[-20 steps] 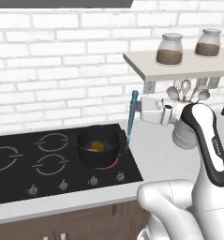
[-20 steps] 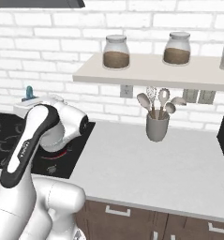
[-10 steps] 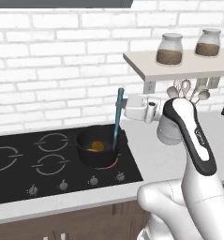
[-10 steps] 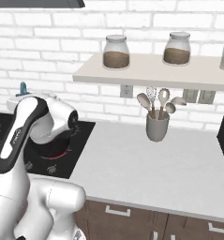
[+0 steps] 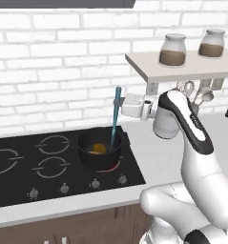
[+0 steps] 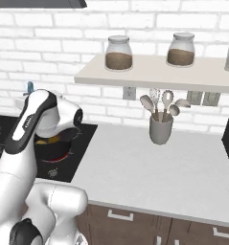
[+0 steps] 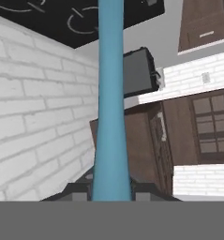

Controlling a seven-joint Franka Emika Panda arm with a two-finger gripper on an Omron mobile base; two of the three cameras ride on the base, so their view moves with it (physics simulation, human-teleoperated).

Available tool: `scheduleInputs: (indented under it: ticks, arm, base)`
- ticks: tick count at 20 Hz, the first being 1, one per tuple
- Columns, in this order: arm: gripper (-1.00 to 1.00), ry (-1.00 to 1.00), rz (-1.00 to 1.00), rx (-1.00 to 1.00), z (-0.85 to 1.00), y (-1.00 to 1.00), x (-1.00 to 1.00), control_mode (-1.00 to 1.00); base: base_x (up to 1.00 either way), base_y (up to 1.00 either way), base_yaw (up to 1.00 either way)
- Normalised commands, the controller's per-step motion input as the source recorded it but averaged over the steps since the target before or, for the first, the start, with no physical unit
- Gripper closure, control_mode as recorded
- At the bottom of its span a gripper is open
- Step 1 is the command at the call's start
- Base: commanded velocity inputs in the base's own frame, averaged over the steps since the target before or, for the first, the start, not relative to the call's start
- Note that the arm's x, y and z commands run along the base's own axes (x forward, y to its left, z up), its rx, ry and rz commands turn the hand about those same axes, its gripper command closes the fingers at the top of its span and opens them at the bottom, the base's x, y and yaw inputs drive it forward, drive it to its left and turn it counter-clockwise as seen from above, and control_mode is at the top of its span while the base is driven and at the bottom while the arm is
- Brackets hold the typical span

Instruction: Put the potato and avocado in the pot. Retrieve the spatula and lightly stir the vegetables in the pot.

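The gripper is clamped on the handle of 1 teal spatula, which stands nearly upright with its blade down inside 1 black pot, near the pot's right rim. The pot sits on the front right burner of the black cooktop, near the cooktop's right edge, with open grey counter beyond. 1 yellow-orange potato lies in the pot, left of the blade; 2 jars stand on the shelf on the white brick wall.

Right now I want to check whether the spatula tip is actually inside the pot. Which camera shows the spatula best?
The left base view: the whole spatula shows, held by the gripper, its lower end dipping into the pot. The hand view shows just the blue handle close up. The right base view shows only its top end behind the arm.
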Motion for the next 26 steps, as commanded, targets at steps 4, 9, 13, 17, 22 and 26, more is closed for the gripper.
scheduleInputs:
  ticks: [4, 9, 13, 17, 22, 26]
  arm:
    - [1.00, 0.00, 0.00, -0.03, -0.23, 0.00, 0.43, -1.00]
    - [1.00, 0.00, -0.02, -0.04, -0.15, 0.03, 0.40, -1.00]
    - [1.00, 0.00, -0.04, -0.04, -0.09, 0.05, 0.29, -1.00]
    - [1.00, -0.05, -0.09, -0.08, -0.12, 0.21, 0.04, -1.00]
    - [1.00, -0.03, -0.08, -0.02, -0.13, 0.11, 0.11, -1.00]
    - [1.00, 0.00, -0.10, 0.00, -0.25, 0.17, 0.11, -1.00]
  base:
    - [0.00, 0.00, 0.00]
    - [0.00, 0.00, 0.00]
    - [0.00, 0.00, 0.00]
    - [0.00, 0.00, 0.00]
    - [0.00, 0.00, 0.00]
    - [0.00, 0.00, 0.00]
